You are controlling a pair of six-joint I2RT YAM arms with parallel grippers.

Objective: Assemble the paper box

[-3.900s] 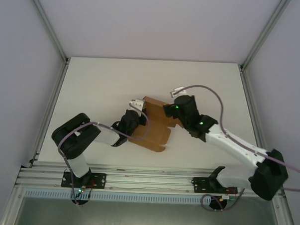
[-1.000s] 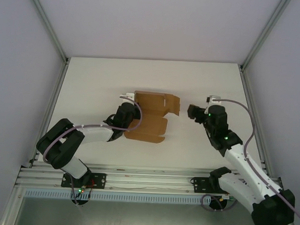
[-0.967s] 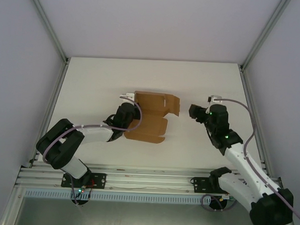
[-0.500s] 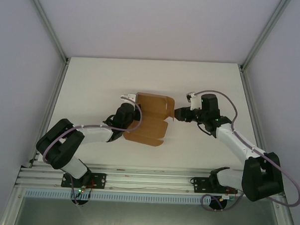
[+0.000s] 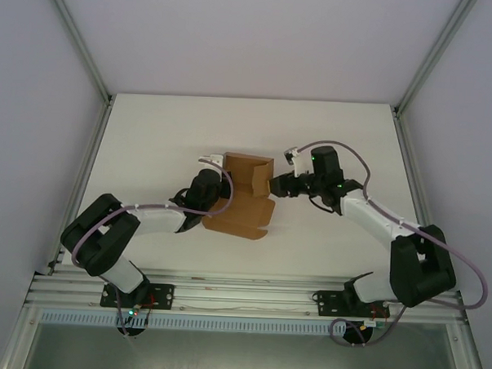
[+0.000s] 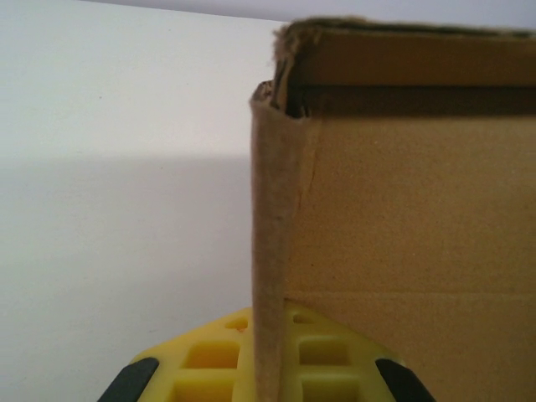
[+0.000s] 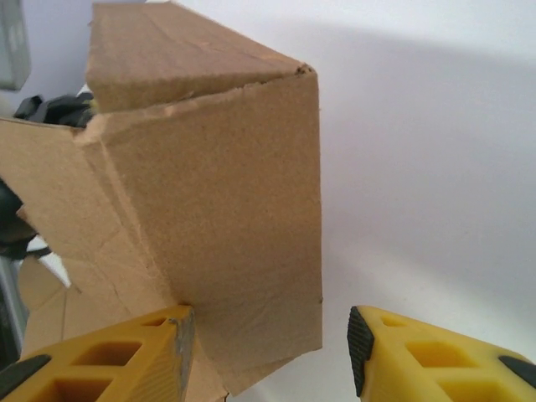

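The paper box (image 5: 243, 207) is a brown cardboard piece, partly folded, lying at the middle of the white table. My left gripper (image 5: 220, 177) holds its left side. In the left wrist view an upright wall edge of the paper box (image 6: 270, 251) is pinched between the yellow fingers of the left gripper (image 6: 270, 327). My right gripper (image 5: 272, 186) is at the box's right end. In the right wrist view a raised panel of the paper box (image 7: 226, 184) stands between the jaws of the right gripper (image 7: 268, 335). The left finger (image 7: 159, 335) touches the panel, while the right finger (image 7: 394, 347) stands apart from it.
The table (image 5: 150, 131) has bare room to the left, right and behind the box. Grey walls and slanted metal posts (image 5: 80, 46) close it in. A metal rail (image 5: 241, 295) with both arm bases runs along the near edge.
My right arm swung left from the open table to the box's right end and its jaws narrowed. The box's right flap now stands further in. The left gripper kept its hold.
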